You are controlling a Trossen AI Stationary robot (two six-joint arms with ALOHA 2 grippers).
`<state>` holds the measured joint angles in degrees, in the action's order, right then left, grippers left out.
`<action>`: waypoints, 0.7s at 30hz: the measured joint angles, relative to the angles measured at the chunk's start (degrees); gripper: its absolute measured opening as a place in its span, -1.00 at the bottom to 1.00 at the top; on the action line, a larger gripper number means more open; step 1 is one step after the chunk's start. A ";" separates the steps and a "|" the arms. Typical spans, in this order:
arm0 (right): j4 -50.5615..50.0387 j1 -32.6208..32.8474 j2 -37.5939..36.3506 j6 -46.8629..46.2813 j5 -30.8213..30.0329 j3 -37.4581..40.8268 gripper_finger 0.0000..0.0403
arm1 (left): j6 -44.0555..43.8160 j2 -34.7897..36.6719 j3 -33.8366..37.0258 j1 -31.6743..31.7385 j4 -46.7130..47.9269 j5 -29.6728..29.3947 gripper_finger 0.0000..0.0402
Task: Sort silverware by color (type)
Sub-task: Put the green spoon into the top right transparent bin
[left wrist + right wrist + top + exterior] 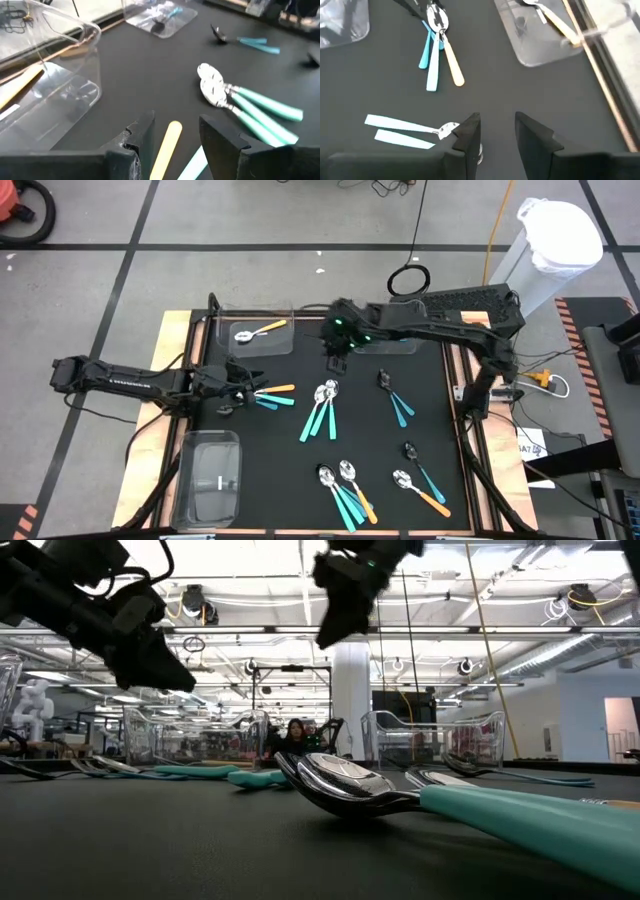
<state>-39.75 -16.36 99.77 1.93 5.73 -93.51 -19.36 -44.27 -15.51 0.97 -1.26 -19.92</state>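
Teal spoon [480, 802] lay closest. Left gripper [175, 135] gaped over orange handle [167, 145], gripping nothing. Right gripper [496, 131] hovered open, empty, near bin [262, 330].

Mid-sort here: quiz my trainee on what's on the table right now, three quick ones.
1. True or false: the bin at the high view's upper left holds an orange-handled spoon.
2. What lies inside the left claw? A) an orange handle B) a teal handle C) nothing
3. Fill in: the right claw hangs ___ and empty.
Key: 1 true; 2 A; 3 open.
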 joint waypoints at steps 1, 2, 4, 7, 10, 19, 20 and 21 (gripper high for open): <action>3.41 -0.02 -2.40 -1.03 -0.01 4.84 -0.45 | 0.70 -0.79 0.00 -0.15 -0.51 0.08 -0.24; 6.40 -0.02 -4.58 -2.08 -0.10 9.20 -0.45 | 1.29 -1.51 0.00 -0.34 -1.09 0.21 -0.24; 12.43 0.15 -8.62 -4.70 -0.10 17.55 -0.45 | 2.04 -2.81 0.00 -0.67 -2.47 0.24 -0.24; 19.54 0.59 -13.70 -8.52 -0.08 27.59 -0.45 | 2.96 -5.30 0.00 -0.94 -7.29 0.58 -0.24; 25.64 1.13 -17.60 -11.63 -0.87 35.05 -0.45 | 4.62 -8.99 0.00 -1.14 -14.80 2.39 -0.24; 32.96 2.29 -20.88 -15.63 -4.46 43.46 -0.45 | 3.52 -23.85 -6.08 -1.57 -22.32 2.56 -0.24; 33.13 2.29 -20.88 -15.96 -4.67 43.47 -0.45 | 3.28 -25.61 -7.36 -1.78 -22.33 2.25 -0.24; 33.52 2.35 -20.86 -16.20 -5.70 43.47 -0.45 | 3.28 -27.29 -8.58 -1.93 -22.23 1.98 -0.24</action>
<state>-6.23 -14.01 78.91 -14.27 0.03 -50.04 -16.08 -71.56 -24.09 -0.96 -23.49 -17.94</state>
